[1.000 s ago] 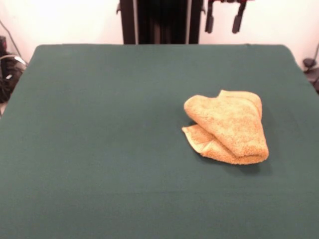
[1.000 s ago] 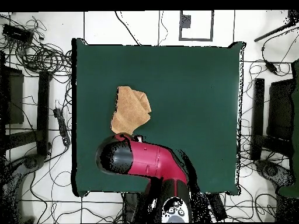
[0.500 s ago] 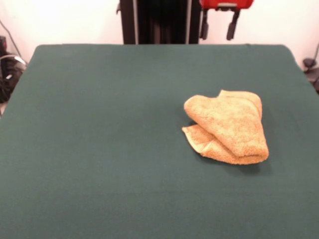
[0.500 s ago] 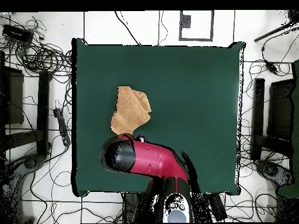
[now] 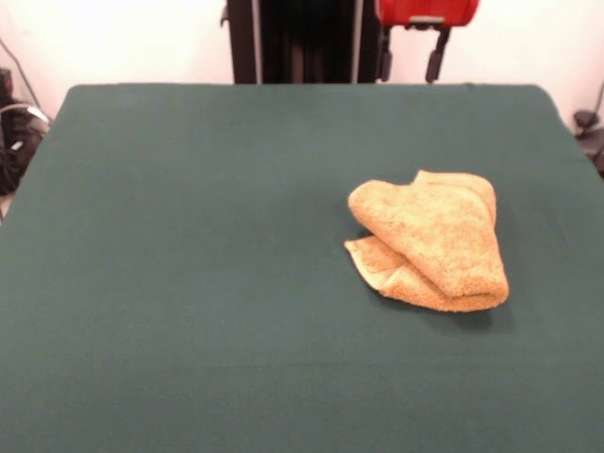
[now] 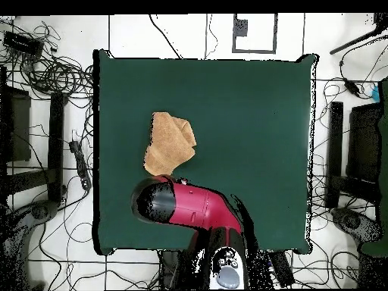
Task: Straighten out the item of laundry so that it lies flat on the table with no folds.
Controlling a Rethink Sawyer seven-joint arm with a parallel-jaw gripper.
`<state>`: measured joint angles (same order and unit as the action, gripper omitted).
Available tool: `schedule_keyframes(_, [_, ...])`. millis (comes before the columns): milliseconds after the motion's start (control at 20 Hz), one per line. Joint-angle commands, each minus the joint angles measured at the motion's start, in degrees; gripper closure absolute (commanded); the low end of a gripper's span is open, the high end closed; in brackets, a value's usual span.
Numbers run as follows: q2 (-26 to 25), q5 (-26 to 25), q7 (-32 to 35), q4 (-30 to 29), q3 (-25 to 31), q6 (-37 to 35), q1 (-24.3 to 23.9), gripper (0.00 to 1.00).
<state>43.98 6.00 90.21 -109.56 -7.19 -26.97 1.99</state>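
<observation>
The item of laundry [image 5: 429,241] is a mustard terry towel, folded over itself in a bunched heap on the right half of the green table [image 5: 189,236]. From above, the towel [image 6: 170,142] lies left of the table's [image 6: 250,136] middle. My gripper [image 5: 409,64] hangs at the top edge of the front view, high above the table's far side and behind the towel, open with nothing between its two dark fingers [image 5: 432,64]. In the overhead view the red and black arm [image 6: 189,208] covers the gripper and reaches to the towel's near edge.
A black column [image 5: 307,38] rises behind the table's far edge. Tangled cables [image 6: 53,72] and dark stands [image 6: 57,144] lie on the floor along both sides of the table.
The gripper has dropped lower into the front view and shifted slightly left, showing more of its red body. The towel has not moved.
</observation>
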Motion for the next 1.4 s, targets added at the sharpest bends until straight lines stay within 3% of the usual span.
schedule_keyframes(50, [-0.72, 3.55, 15.85, 0.80, 1.49, 3.30, 2.61, 0.00])
schedule_keyframes(1400, [-1.62, 4.06, 15.31, 1.60, 1.59, 3.40, 2.40, 0.00])
